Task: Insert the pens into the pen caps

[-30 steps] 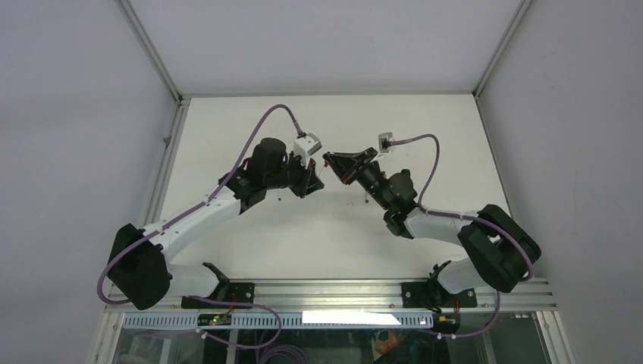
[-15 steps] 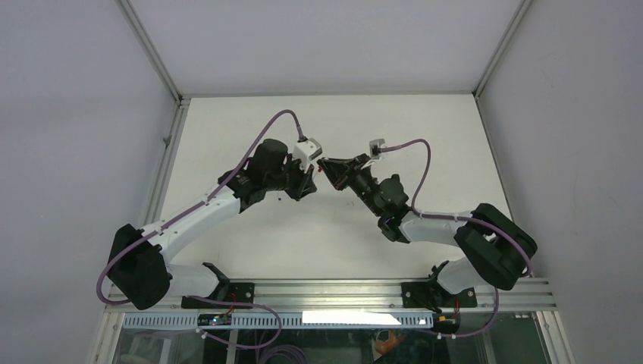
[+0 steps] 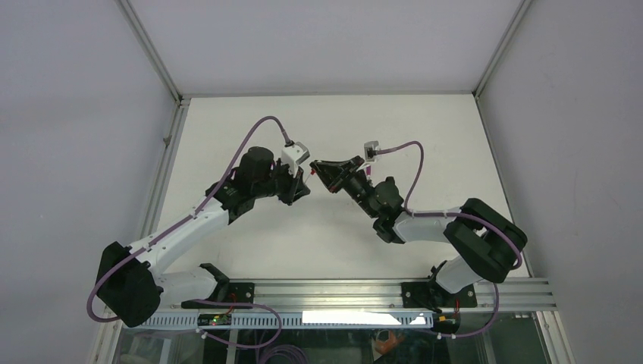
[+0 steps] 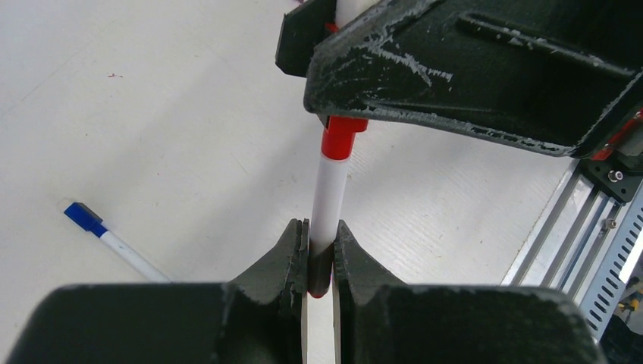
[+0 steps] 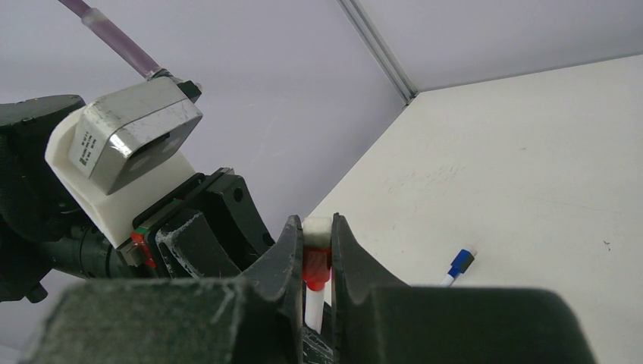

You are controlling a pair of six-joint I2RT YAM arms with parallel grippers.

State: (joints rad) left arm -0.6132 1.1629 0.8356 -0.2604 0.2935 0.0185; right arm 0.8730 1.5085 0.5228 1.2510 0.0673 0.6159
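Note:
A white pen (image 4: 330, 193) with a red tail end stands nearly upright in my left gripper (image 4: 321, 227), whose jaws are shut on its lower barrel. Its upper end sits inside the red pen cap (image 4: 339, 138). My right gripper (image 5: 316, 222) is shut on that red cap (image 5: 316, 265), which has a white top, and the white barrel comes out beneath it. In the top view the left gripper (image 3: 301, 180) and right gripper (image 3: 324, 170) meet tip to tip above the middle of the table (image 3: 394, 121). A second pen wearing a blue cap (image 4: 84, 217) lies flat on the table.
The blue-capped pen (image 5: 459, 263) lies to the left of the right gripper's fingers. A small magenta piece (image 3: 368, 173) shows beside the right wrist. An aluminium rail (image 4: 584, 212) runs along the table's near edge. Grey walls enclose the table.
Both grippers, still shut and joined at the pen and red cap, have drifted left together. The left arm's elbow swung left and the right arm stretched after it.

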